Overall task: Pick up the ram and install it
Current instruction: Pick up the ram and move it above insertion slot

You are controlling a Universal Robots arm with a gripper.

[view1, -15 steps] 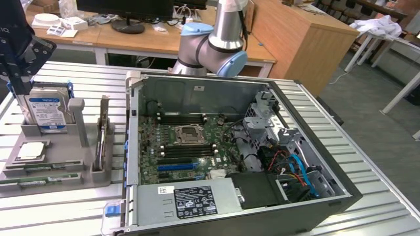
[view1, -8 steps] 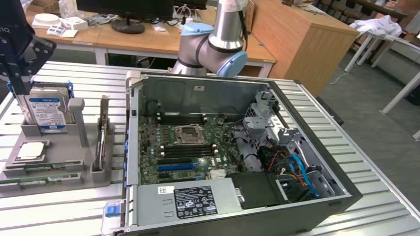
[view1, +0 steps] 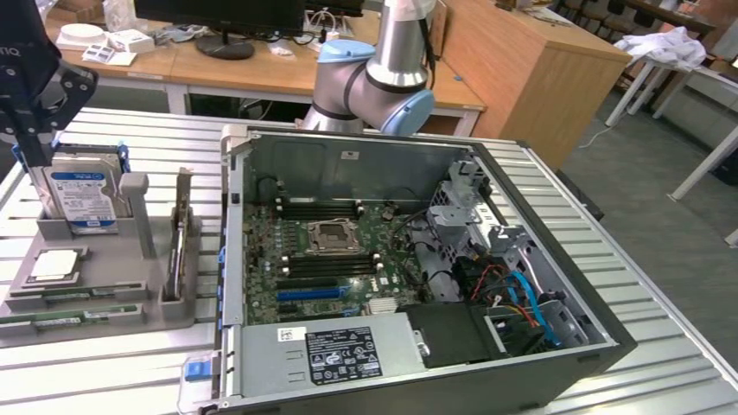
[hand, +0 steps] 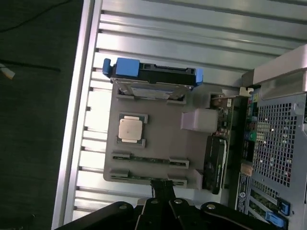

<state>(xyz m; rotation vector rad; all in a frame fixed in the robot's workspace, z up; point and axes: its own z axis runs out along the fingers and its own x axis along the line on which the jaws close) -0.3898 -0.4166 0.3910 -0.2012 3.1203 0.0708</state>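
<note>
Two ram sticks lie flat in the front slots of the grey holder tray (view1: 173, 316): one ram stick (view1: 72, 297) sits just behind the other (view1: 64, 319). In the wrist view the same ram sticks (hand: 149, 158) (hand: 144, 177) are thin green strips between grey clips. My gripper (view1: 31, 147) hangs above the front part of the tray, in front of the upright hard drive, near the ram. Seen from the wrist, the gripper (hand: 163, 188) has its dark fingers pressed together with nothing between them.
The tray also holds a silver hard drive (view1: 81, 194) with blue clips, a square processor chip (view1: 55, 264) and an upright card (view1: 181, 233). The open computer case (view1: 600, 346) lies at the exterior view's right of the tray, with black memory slots (view1: 323, 207) on its motherboard beside the processor socket (view1: 334, 235).
</note>
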